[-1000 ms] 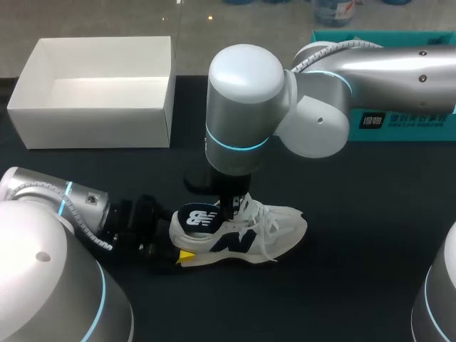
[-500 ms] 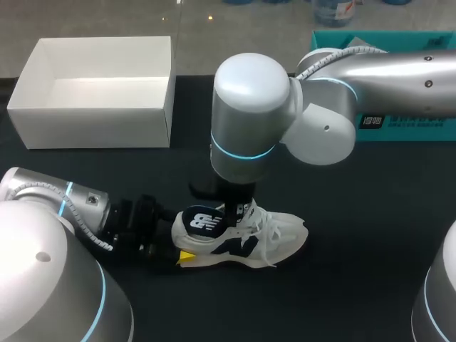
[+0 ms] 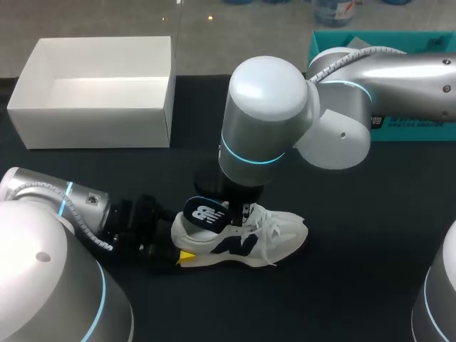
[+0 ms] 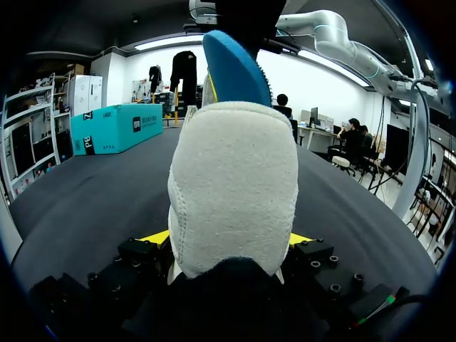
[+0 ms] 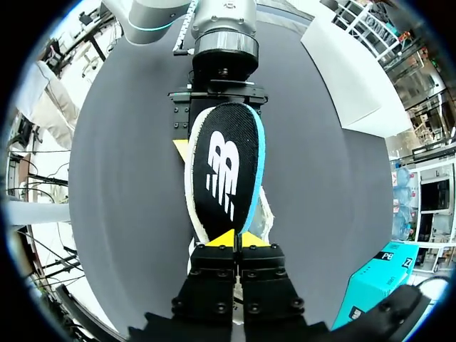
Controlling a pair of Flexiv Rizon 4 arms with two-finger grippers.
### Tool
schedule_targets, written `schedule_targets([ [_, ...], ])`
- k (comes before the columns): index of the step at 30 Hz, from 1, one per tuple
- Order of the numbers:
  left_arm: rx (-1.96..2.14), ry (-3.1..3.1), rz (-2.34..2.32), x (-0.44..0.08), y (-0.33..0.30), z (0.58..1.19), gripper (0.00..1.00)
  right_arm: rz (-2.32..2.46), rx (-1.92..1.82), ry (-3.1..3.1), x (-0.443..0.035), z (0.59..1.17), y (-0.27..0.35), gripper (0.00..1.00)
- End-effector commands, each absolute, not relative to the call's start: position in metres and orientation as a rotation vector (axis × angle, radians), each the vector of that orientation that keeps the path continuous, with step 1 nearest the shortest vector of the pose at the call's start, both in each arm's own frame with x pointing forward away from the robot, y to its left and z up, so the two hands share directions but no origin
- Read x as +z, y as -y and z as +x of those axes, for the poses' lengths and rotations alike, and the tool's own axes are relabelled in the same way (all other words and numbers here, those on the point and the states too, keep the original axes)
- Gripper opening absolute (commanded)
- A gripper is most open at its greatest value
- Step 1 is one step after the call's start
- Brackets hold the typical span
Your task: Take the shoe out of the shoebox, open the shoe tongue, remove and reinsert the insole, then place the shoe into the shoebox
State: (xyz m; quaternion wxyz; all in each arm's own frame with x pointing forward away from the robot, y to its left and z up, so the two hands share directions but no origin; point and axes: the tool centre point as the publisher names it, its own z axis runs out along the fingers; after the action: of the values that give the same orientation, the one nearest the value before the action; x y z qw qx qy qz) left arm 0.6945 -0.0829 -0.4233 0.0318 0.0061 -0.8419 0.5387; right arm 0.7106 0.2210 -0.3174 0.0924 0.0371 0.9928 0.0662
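Observation:
A white and navy shoe (image 3: 274, 231) lies on its side-sole on the black table, toe to the right. My left gripper (image 3: 178, 249) is shut on its heel (image 4: 235, 185), with a yellow tip on each side. My right gripper (image 3: 239, 210) comes down from above the shoe's opening and is shut on the middle of the black insole (image 5: 224, 167). The insole (image 3: 203, 214) has a white logo and a blue underside (image 4: 231, 68); its heel end stands up out of the shoe. The white shoebox (image 3: 92, 117) is open and empty at the back left.
A teal box (image 3: 417, 122) stands at the back right, partly behind my right arm. Bare black table lies in front of the shoe and between the shoe and the shoebox.
My right arm has shifted to the right and pulled the insole with it, so the insole's heel end has risen further out of the shoe. The left arm and shoe have stayed put.

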Motion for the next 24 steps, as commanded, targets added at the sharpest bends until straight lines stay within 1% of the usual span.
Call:
schedule_targets([
  [1,1.659,2.595,0.021,-0.425,0.084,0.694,0.00,0.075,0.199,-2.957,-0.319,0.722,-0.233,0.00],
  [8,1.659,2.595,0.021,-0.425,0.084,0.694,0.00,0.010,0.232,-2.966,-0.324,0.725,-0.241,0.00],
  [9,1.659,2.595,0.021,-0.425,0.084,0.694,0.00,0.002,0.242,-2.969,-0.327,0.724,-0.240,0.06],
  [10,1.659,2.595,0.021,-0.425,0.084,0.694,0.00,-0.004,0.261,-2.969,-0.328,0.722,-0.240,0.28],
  [11,1.659,2.595,0.021,-0.425,0.084,0.694,0.00,0.003,0.265,-2.972,-0.330,0.721,-0.239,0.40],
  [16,1.659,2.595,0.021,-0.425,0.084,0.694,0.00,0.019,0.277,-2.985,-0.335,0.716,-0.237,0.38],
  [20,1.659,2.595,0.021,-0.425,0.084,0.694,0.00,0.032,0.283,-2.990,-0.338,0.715,-0.236,0.38],
  [24,1.659,2.595,0.021,-0.425,0.084,0.694,0.00,0.046,0.285,-3.000,-0.341,0.715,-0.233,0.35],
])
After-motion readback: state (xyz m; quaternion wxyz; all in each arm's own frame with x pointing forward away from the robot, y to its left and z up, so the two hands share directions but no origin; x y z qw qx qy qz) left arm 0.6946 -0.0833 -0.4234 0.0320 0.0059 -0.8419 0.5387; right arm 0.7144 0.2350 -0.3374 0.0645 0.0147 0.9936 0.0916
